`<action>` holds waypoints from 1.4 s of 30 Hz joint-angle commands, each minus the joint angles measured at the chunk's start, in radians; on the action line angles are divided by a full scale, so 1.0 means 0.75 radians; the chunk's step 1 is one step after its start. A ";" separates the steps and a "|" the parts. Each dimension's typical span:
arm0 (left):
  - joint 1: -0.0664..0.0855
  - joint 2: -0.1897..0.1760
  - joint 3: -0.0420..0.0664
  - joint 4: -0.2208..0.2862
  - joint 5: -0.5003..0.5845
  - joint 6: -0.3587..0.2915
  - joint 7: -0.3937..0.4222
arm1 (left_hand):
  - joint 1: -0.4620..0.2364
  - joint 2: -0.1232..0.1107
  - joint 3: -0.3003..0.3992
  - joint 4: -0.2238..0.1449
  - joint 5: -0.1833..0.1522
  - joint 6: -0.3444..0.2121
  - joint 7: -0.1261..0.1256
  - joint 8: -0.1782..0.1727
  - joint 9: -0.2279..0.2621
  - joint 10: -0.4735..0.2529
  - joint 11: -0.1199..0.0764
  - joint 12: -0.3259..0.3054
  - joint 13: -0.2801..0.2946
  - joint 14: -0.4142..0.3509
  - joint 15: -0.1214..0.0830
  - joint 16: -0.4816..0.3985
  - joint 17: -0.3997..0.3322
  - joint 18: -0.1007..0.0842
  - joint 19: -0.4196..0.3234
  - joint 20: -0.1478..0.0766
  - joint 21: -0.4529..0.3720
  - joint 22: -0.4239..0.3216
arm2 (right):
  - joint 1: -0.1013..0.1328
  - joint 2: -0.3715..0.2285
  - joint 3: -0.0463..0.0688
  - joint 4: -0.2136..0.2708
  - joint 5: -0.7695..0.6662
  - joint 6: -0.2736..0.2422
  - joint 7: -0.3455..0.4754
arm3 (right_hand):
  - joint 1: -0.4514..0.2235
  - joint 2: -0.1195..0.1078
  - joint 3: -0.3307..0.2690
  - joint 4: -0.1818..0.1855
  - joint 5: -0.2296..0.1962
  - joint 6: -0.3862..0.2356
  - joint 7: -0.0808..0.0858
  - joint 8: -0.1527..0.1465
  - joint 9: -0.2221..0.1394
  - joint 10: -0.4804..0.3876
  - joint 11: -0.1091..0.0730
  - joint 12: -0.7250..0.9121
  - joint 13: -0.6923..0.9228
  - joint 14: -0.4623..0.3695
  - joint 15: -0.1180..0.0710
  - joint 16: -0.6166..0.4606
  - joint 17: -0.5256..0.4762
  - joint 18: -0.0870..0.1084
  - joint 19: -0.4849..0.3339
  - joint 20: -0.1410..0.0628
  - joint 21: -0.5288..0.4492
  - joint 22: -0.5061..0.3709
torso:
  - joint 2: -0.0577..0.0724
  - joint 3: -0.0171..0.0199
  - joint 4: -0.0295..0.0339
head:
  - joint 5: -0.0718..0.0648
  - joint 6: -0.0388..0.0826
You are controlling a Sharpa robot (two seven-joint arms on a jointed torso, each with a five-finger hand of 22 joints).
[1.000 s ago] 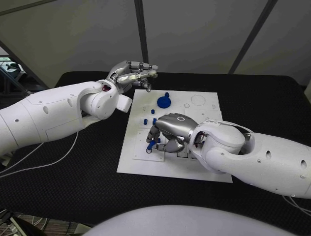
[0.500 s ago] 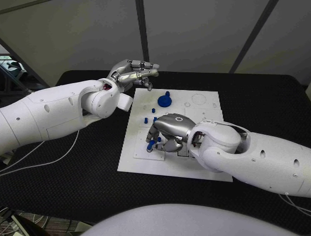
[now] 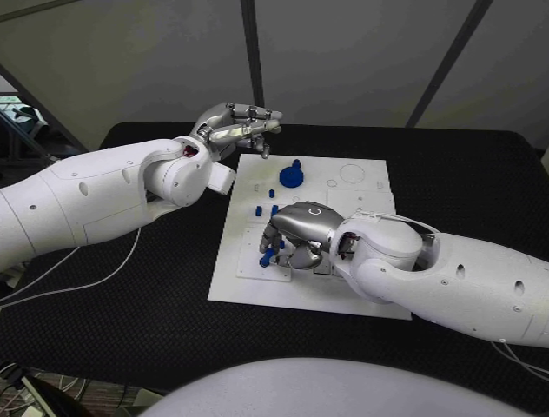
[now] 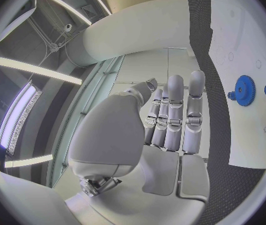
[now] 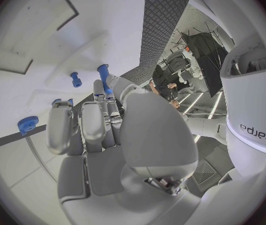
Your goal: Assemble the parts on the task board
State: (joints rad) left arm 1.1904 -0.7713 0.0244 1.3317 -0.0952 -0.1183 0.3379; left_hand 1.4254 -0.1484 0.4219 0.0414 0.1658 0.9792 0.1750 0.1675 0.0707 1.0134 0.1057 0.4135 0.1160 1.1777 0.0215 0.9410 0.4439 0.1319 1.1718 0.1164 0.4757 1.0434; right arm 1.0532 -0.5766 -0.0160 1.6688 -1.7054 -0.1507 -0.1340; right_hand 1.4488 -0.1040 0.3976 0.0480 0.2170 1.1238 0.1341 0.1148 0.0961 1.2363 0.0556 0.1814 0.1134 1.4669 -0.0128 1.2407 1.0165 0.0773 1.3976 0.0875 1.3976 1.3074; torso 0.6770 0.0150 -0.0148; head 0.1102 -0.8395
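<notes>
- the right hand (image 3: 294, 233), silver and smooth-shelled, is curling down over the near-left part of the flat white task board (image 3: 356, 295), its fingers pinching a slim blue peg (image 3: 266, 255) that is standing against the board.
- in the right wrist view the peg (image 5: 103, 77) is rising at the fingertips (image 5: 99, 87), with a small blue pin (image 5: 75, 79) and a ridged blue knob (image 5: 27, 124) lying near on the board.
- farther back, a round blue toothed gear (image 3: 292, 176) is sitting on the board.
- the left hand (image 3: 237, 128) is hovering past the board's far-left corner, fingers straight, close together, holding nothing.
</notes>
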 commanded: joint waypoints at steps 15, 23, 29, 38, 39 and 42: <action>0.003 -0.001 0.001 0.004 0.004 0.014 0.003 | -0.004 0.014 -0.010 0.001 0.002 0.005 0.004 0.005 -0.002 -0.006 -0.001 0.008 0.000 -0.011 0.001 -0.005 -0.002 0.068 -0.011 0.002 -0.006 -0.002 | 0.001 0.019 -0.009 -0.012 -0.031 0.070 -0.025 | -0.002 -0.001 0.002 0.000 0.005 0.001 0.002 0.002 0.000 0.002 0.006 -0.019 0.001 0.021 -0.008 -0.005 -0.010 -0.019 -0.011 0.003 -0.008 0.037 | -0.001 -0.0001 -0.0006 | 0.005 -0.003; 0.003 -0.002 0.001 0.005 0.004 0.014 0.002 | -0.004 0.014 -0.010 0.001 0.002 0.005 0.004 0.005 -0.002 -0.006 -0.001 0.008 0.000 -0.011 0.001 -0.005 -0.002 0.068 -0.011 0.002 -0.006 -0.002 | 0.001 0.028 -0.015 -0.021 -0.031 0.051 -0.017 | -0.040 -0.026 0.004 0.013 0.005 -0.095 0.029 -0.060 -0.023 -0.093 0.040 -0.091 -0.023 0.013 0.019 -0.019 -0.037 -0.011 -0.044 0.022 -0.037 0.002 | -0.001 -0.0007 -0.0006 | 0.007 -0.004; 0.004 -0.002 0.001 0.005 0.004 0.016 -0.001 | -0.004 0.014 -0.010 0.001 0.002 0.005 0.004 0.005 -0.002 -0.006 -0.001 0.008 0.000 -0.011 0.001 -0.005 -0.002 0.068 -0.011 0.002 -0.006 -0.002 | 0.001 0.031 -0.017 -0.024 -0.030 0.038 -0.014 | -0.061 -0.049 0.000 0.019 0.005 -0.151 0.028 -0.072 -0.035 -0.158 0.053 -0.117 -0.040 0.006 0.030 -0.029 -0.056 -0.002 -0.071 0.036 -0.064 -0.029 | -0.001 -0.0005 -0.0001 | 0.008 -0.004; 0.004 -0.001 0.001 0.004 0.004 0.018 -0.003 | -0.004 0.014 -0.010 0.001 0.002 0.005 0.004 0.005 -0.002 -0.006 -0.001 0.008 0.000 -0.011 0.001 -0.005 -0.002 0.068 -0.011 0.002 -0.006 -0.002 | 0.001 0.026 -0.017 -0.020 -0.007 -0.069 0.016 | -0.077 -0.070 -0.025 0.019 0.010 -0.223 0.028 -0.070 -0.039 -0.252 0.068 -0.125 -0.056 -0.002 0.042 -0.039 -0.079 0.011 -0.111 0.049 -0.108 -0.080 | -0.001 0.0006 -0.0010 | 0.009 -0.004; 0.004 -0.001 0.001 0.004 0.004 0.018 -0.003 | -0.004 0.014 -0.010 0.001 0.002 0.005 0.004 0.005 -0.002 -0.006 -0.001 0.008 0.000 -0.011 0.001 -0.005 -0.002 0.068 -0.011 0.002 -0.006 -0.002 | 0.001 0.025 -0.017 -0.018 -0.004 -0.084 0.022 | -0.078 -0.070 -0.028 0.019 0.011 -0.226 0.028 -0.070 -0.039 -0.255 0.069 -0.125 -0.057 -0.002 0.042 -0.039 -0.080 0.012 -0.113 0.049 -0.110 -0.082 | -0.001 0.0006 -0.0010 | 0.009 -0.004; 0.004 -0.002 0.001 0.004 0.004 0.018 -0.004 | -0.004 0.014 -0.011 0.001 0.002 0.005 0.004 0.005 -0.002 -0.006 -0.001 0.009 0.000 -0.011 0.001 -0.005 -0.003 0.068 -0.010 0.002 -0.007 -0.003 | 0.000 0.016 -0.017 -0.010 0.013 -0.135 0.042 | -0.080 -0.071 -0.031 0.019 0.012 -0.229 0.029 -0.070 -0.039 -0.260 0.069 -0.123 -0.057 -0.003 0.043 -0.040 -0.082 0.012 -0.114 0.050 -0.112 -0.084 | -0.001 0.0014 -0.0015 | 0.008 -0.004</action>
State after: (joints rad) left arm 1.1911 -0.7727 0.0244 1.3332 -0.0952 -0.1165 0.3347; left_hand 1.4251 -0.1481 0.4194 0.0439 0.1658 0.9791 0.1750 0.1675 0.0709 1.0134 0.1057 0.4135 0.1160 1.1777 0.0215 0.9410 0.4433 0.1319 1.1718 0.1164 0.4745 1.0425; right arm 1.0527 -0.5629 -0.0292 1.6567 -1.7128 -0.1768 -0.1316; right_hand 1.3987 -0.1537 0.3792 0.0639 0.2228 0.9586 0.1555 0.0647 0.0674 1.0483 0.1071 0.0887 0.0723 1.4668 0.0126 1.2166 0.9552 0.0773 1.3185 0.1267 1.3184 1.2451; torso 0.6762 0.0151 -0.0153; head 0.1167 -0.8428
